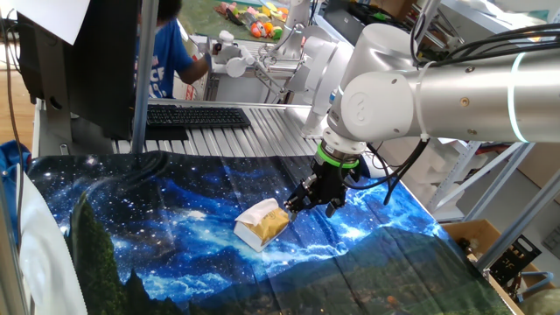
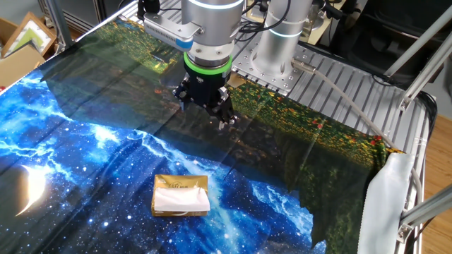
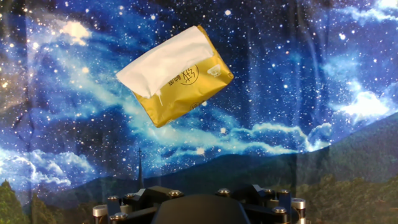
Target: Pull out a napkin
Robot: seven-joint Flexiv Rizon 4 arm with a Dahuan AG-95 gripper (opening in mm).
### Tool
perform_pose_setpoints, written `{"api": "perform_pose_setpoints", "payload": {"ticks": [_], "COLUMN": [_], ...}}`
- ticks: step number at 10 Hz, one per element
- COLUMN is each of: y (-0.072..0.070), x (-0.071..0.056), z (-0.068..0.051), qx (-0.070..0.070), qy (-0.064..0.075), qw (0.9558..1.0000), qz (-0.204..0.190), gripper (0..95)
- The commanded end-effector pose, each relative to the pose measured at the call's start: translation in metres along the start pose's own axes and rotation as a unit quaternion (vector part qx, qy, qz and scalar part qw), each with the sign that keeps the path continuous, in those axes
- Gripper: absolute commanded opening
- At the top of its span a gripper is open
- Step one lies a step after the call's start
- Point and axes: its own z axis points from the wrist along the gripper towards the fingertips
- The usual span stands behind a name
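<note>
A yellow-brown tissue box (image 1: 271,229) lies on the star-print cloth (image 1: 157,219). The white napkin (image 1: 256,213) sticks out of its top. Both also show in the other fixed view, box (image 2: 181,183) and napkin (image 2: 181,202), and in the hand view, box (image 3: 189,87) and napkin (image 3: 163,61). My gripper (image 1: 315,206) hangs above the cloth just right of the box and does not touch it. Its fingers stand apart and hold nothing. In the other fixed view the gripper (image 2: 205,111) is beyond the box. The hand view shows the hand's base and the fingers.
A black keyboard (image 1: 197,115) lies on the slatted metal table (image 1: 262,131) behind the cloth, with a person in blue (image 1: 162,61) beyond it. The arm's base (image 2: 282,42) stands at the cloth's far edge. A white sheet (image 2: 385,204) hangs at the table's corner.
</note>
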Motion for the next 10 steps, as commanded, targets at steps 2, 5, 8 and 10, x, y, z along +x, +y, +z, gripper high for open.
{"api": "perform_pose_setpoints", "payload": {"ticks": [2, 5, 8, 10], "y": [0.001, 0.0025, 0.0032, 0.003], "x": [0.0002, 0.0006, 0.0023, 0.0059], "z": [-0.0006, -0.0016, -0.0038, -0.0048], "qx": [0.02, 0.018, 0.019, 0.02], "qy": [0.0, 0.004, 0.002, 0.002], "qw": [0.9987, 0.9993, 0.9994, 0.9995], "qz": [0.048, 0.033, 0.03, 0.023], "gripper": [0.0, 0.0, 0.0, 0.0]}}
